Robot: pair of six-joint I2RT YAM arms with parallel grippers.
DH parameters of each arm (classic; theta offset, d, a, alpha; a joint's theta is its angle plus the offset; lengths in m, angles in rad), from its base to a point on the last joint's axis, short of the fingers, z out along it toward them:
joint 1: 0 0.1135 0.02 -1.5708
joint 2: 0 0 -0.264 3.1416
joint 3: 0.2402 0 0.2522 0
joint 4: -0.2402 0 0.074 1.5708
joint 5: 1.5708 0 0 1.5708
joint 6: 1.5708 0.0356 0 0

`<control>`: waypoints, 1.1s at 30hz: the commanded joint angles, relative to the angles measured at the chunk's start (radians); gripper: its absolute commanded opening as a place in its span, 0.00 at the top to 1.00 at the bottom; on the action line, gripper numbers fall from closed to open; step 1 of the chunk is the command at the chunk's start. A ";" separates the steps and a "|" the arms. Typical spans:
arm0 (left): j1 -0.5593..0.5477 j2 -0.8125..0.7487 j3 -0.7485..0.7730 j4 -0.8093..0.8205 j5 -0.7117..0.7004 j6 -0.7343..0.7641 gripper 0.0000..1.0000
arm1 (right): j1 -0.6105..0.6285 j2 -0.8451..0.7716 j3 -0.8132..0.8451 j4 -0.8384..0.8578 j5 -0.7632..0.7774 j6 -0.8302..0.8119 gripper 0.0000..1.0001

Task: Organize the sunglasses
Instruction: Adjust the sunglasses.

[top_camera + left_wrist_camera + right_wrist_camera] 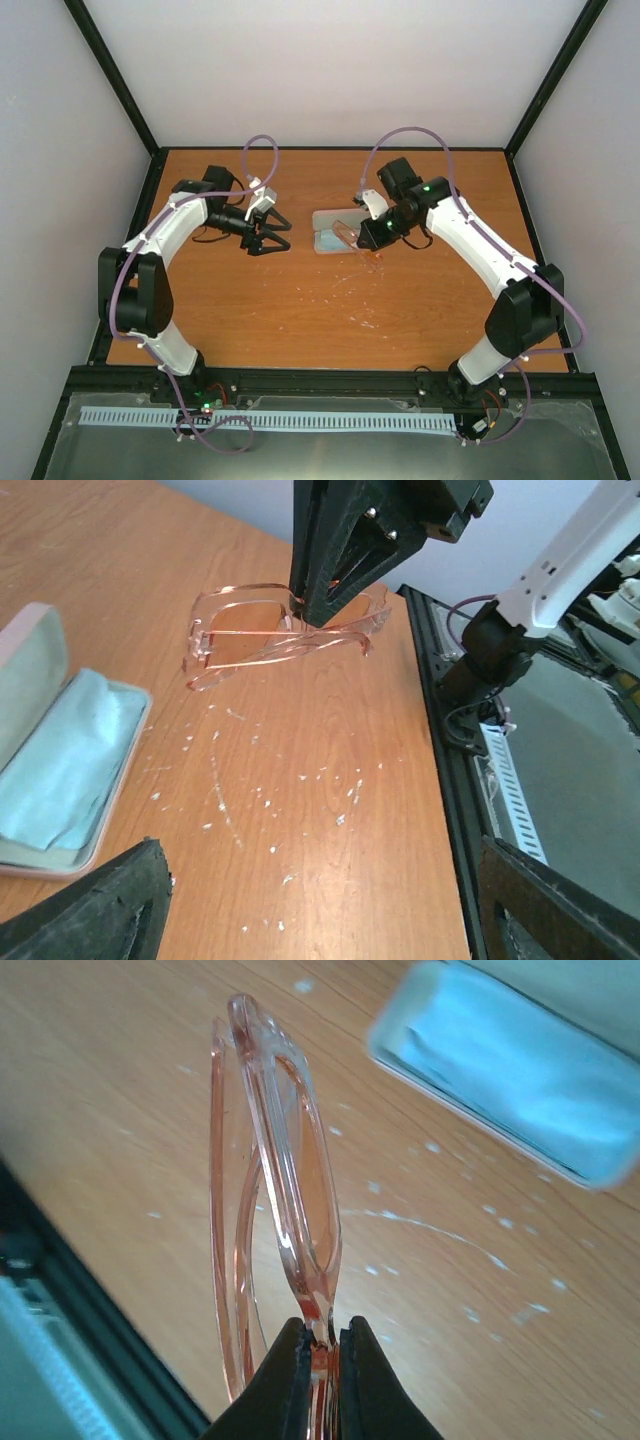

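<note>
The sunglasses (pixel 262 632) have a thin clear-pink frame and amber lenses, folded. My right gripper (pixel 322 1338) is shut on their bridge and holds them in the air above the table. In the top view the right gripper (pixel 357 240) hangs at the near right corner of the open pink case (pixel 322 216). The sunglasses (pixel 290 1190) stand edge-on in the right wrist view. A light blue cloth (pixel 62 770) lies inside the case (pixel 122 780). My left gripper (pixel 276 237) is open wide and empty, left of the case, its fingers (pixel 95 910) high over the wood.
The wooden table (pixel 300 310) carries white scratches and flecks between the arms. A black frame rail (pixel 440 740) runs along its near edge. White walls close the back and sides.
</note>
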 commanded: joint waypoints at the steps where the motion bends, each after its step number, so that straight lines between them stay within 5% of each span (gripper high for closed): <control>1: 0.025 -0.003 -0.008 0.051 -0.032 0.009 0.18 | -0.004 0.038 0.034 -0.080 0.272 -0.125 0.97; 8: 0.028 -0.002 -0.028 0.056 -0.028 0.009 0.24 | 0.024 0.145 0.118 -0.066 0.403 -0.204 0.97; 12: 0.026 0.000 -0.031 0.050 -0.019 0.056 0.26 | 0.037 0.168 0.136 -0.117 0.145 -0.269 0.97; 17: 0.007 0.002 -0.035 0.077 -0.092 0.128 0.54 | 0.051 0.136 0.091 -0.167 -0.152 -0.316 0.97; 24: -0.023 0.042 0.036 0.034 -0.126 0.222 0.46 | 0.131 0.091 0.011 -0.178 -0.214 -0.294 0.97; 33: -0.069 0.055 0.058 -0.080 -0.170 0.364 0.54 | 0.197 0.139 0.043 -0.182 -0.200 -0.284 0.97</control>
